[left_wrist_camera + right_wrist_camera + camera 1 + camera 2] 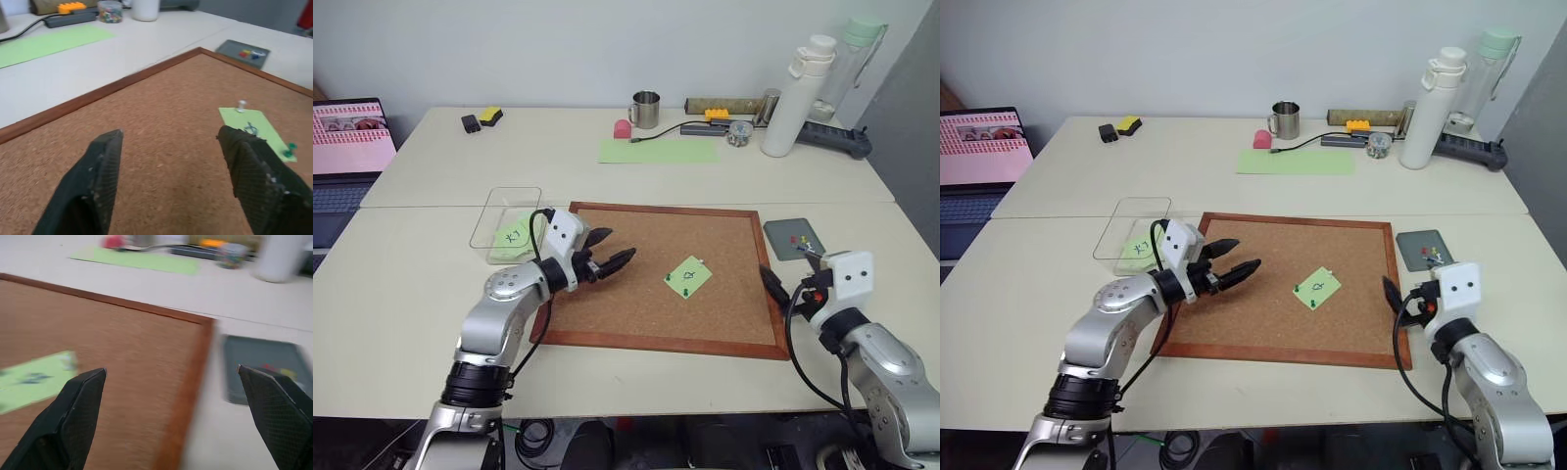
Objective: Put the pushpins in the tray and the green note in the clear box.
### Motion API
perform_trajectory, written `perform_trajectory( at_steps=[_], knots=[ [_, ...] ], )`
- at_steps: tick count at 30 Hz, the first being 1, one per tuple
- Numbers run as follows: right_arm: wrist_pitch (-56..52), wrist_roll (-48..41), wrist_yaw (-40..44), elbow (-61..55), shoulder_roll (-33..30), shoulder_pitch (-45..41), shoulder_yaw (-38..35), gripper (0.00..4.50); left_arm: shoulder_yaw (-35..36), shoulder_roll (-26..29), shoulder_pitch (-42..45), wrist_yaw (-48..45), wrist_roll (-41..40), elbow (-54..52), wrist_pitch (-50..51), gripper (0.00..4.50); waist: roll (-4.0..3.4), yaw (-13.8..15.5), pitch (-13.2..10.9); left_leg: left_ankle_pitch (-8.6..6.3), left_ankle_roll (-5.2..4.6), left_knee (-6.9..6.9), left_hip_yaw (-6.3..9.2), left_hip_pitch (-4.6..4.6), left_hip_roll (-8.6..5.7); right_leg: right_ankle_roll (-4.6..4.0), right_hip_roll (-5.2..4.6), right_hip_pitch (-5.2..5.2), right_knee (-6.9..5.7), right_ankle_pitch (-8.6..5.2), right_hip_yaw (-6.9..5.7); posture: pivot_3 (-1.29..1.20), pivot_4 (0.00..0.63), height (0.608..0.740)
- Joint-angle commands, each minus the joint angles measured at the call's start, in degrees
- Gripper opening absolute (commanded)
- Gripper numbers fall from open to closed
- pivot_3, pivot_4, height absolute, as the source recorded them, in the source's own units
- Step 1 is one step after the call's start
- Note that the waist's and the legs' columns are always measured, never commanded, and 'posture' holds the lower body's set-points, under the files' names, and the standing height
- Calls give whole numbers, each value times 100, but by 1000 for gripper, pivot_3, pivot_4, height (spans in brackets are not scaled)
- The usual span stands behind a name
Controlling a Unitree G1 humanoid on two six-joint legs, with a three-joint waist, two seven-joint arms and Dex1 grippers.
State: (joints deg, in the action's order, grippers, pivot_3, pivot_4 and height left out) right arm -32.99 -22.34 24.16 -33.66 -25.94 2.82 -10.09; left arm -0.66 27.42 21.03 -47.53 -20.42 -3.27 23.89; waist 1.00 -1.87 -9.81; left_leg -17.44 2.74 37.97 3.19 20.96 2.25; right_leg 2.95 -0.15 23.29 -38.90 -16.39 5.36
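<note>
On a pale tabletop, a wood-framed corkboard [666, 279] lies flat, with a light-green square note [689, 276] set cornerwise on it like a diamond, bearing a dark scrawl. A white pushpin [241, 104] stands at its far corner, a dark green one [290, 147] at its near corner. The left gripper [607, 252] hovers over the board, its fingers spread and aimed past the note's far side. The right gripper [176, 406], fingers wide apart, sits at the board's right edge beside the dark-grey tray [793, 238] holding coloured pins. The clear box [507, 223], left of the board, holds another green note.
</note>
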Motion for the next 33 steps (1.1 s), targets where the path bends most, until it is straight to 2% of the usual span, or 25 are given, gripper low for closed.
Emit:
perform_trajectory(
  at_steps=[1,4,13,19,25,33],
  knots=[
    [87,-369,741,32,-294,-366,214,4500,-56,260,39,-471,-64,45,-101,2446,0,0,0,0,0,0,0,0,0,0,0,-1,1,0,0,0,150,740],
    [68,-493,962,283,-310,-700,393,4500,-115,342,-13,-695,-139,-23,-14,1848,1,17,0,0,0,2,2,1,-1,0,-1,-3,2,0,-4,0,150,740],
    [720,124,1077,1609,20,-1437,1145,4500,-257,195,-184,-698,-51,-189,-134,4,1,9,0,0,0,3,1,0,1,0,-2,-3,1,0,-2,0,150,740],
    [956,429,970,2204,247,-1714,1288,4500,-371,63,-242,-608,27,-192,-199,4,1,9,0,0,0,3,1,0,1,0,-2,-3,0,0,-3,0,150,740],
    [998,566,886,2615,522,-1853,1402,4500,-812,-62,-481,-408,637,399,-675,4,0,4,0,0,0,3,-1,-2,1,0,-2,-2,-1,0,0,0,150,740],
    [1241,769,894,3278,741,-2104,1474,4500,-881,-67,-657,-465,723,531,-888,4,-3,10,3,0,0,4,0,-4,1,-1,-3,-3,-3,0,-1,0,150,740]
  ],
)
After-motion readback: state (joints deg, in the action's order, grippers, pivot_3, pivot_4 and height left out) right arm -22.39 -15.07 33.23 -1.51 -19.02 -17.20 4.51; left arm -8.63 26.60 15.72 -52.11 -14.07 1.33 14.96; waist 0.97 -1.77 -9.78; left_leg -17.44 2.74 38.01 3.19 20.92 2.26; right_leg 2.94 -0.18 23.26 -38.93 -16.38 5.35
